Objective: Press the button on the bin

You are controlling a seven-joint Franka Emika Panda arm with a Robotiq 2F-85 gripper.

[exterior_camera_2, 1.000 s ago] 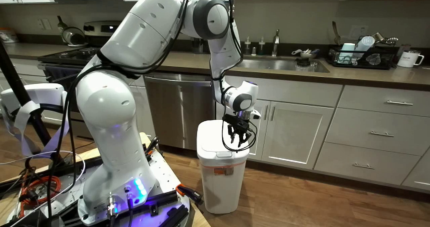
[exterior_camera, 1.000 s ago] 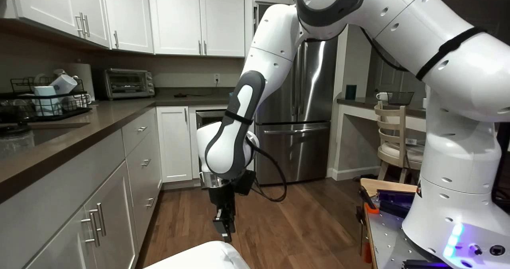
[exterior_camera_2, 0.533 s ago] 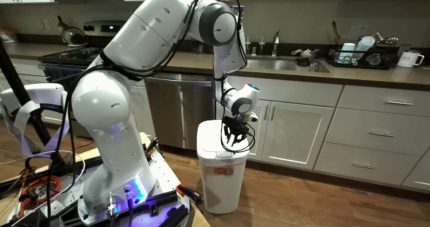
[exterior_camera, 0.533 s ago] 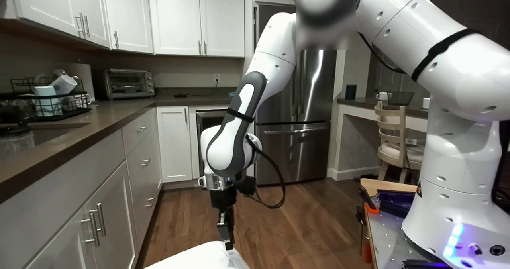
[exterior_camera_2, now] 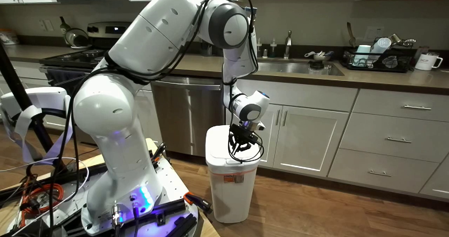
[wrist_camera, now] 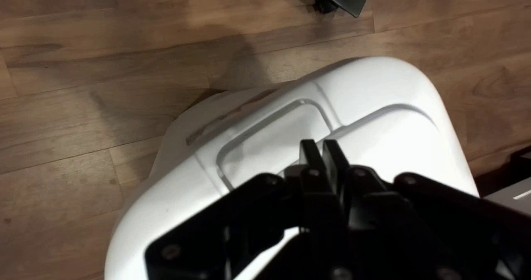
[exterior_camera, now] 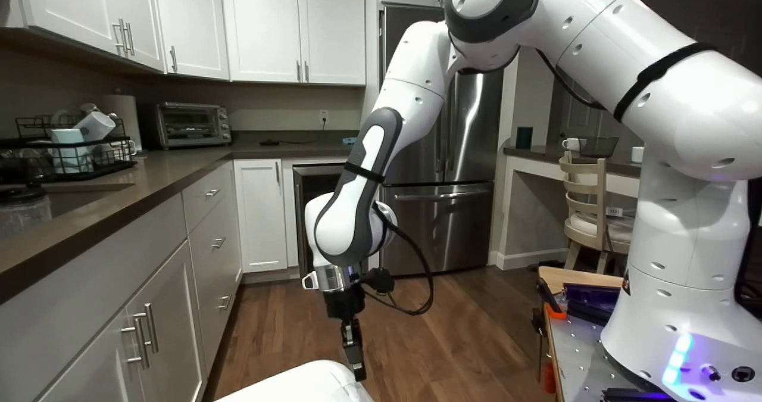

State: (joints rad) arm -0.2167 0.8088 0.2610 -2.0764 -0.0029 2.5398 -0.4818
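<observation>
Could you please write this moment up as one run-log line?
bin: upright, lid closed | fingers: closed or nearly so, over the edge of the outlined panel | contact: unclear | press: unconfirmed

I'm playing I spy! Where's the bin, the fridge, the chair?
Bin (exterior_camera_2: 231, 196): in an exterior view, front wall.
Fridge (exterior_camera: 473, 143): in an exterior view, upper door.
Chair (exterior_camera: 586, 224): in an exterior view, seat.

Your wrist view: bin (wrist_camera: 386, 89), smooth white plastic by the look, slight sheen; gripper (wrist_camera: 318, 147) at 5 o'clock, matt black; floor (wrist_camera: 83, 35) at 10, satin wood planks. In an exterior view: arm (exterior_camera: 690, 152) at 3 o'clock, glossy white shell; fridge (exterior_camera: 473, 122) at 2, shiny stainless.
</observation>
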